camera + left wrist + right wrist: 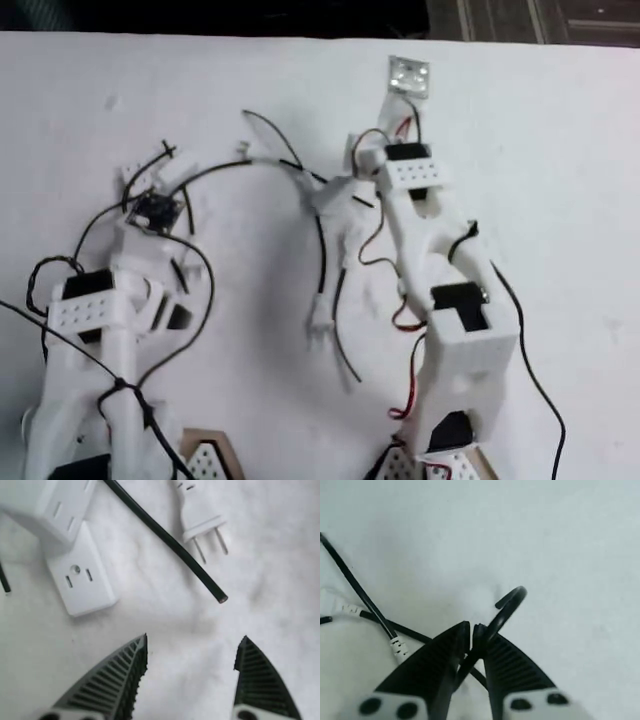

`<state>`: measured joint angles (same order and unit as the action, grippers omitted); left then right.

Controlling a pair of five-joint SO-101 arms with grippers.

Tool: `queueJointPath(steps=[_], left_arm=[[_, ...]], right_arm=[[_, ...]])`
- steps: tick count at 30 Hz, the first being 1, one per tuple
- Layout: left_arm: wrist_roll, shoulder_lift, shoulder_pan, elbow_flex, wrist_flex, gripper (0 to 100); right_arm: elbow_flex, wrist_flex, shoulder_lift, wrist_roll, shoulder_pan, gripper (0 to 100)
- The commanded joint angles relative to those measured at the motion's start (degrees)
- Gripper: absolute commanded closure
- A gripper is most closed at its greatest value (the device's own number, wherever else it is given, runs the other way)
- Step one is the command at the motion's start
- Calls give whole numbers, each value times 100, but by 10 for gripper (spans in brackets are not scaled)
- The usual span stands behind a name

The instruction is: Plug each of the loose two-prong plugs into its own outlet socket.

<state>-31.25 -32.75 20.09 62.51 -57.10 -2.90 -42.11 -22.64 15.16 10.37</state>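
Observation:
My left gripper (192,645) hangs open over the white table. Just ahead of it lies a white outlet socket (82,580), with a second outlet block (45,505) beside it. A loose white two-prong plug (202,517) lies ahead too, its prongs bare, next to a black cable end (170,540). My right gripper (472,630) is shut on a black cable (507,605) that curls up past its tips; in the high view this right gripper (335,195) sits near the table's far edge. Another white plug (320,318) lies nearer the arms. The left gripper (160,180) is at the left.
Black cables (325,250) trail across the middle of the table between the arms. The small shiny square (409,76) at the far edge is part of my right arm. Red and black arm wires (405,320) hang beside the right arm. The table's right side is bare white surface (570,180).

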Motion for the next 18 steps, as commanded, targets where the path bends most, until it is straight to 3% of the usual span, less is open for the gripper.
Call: queueJointPath(steps=[1,18], left_arm=[[35,-163,57,-18,62,714],[35,-163,57,-18,62,714]], right_arm=[[-308,110,804,-9,-233,982],[-659,1719,936,-747,-1165,982]])
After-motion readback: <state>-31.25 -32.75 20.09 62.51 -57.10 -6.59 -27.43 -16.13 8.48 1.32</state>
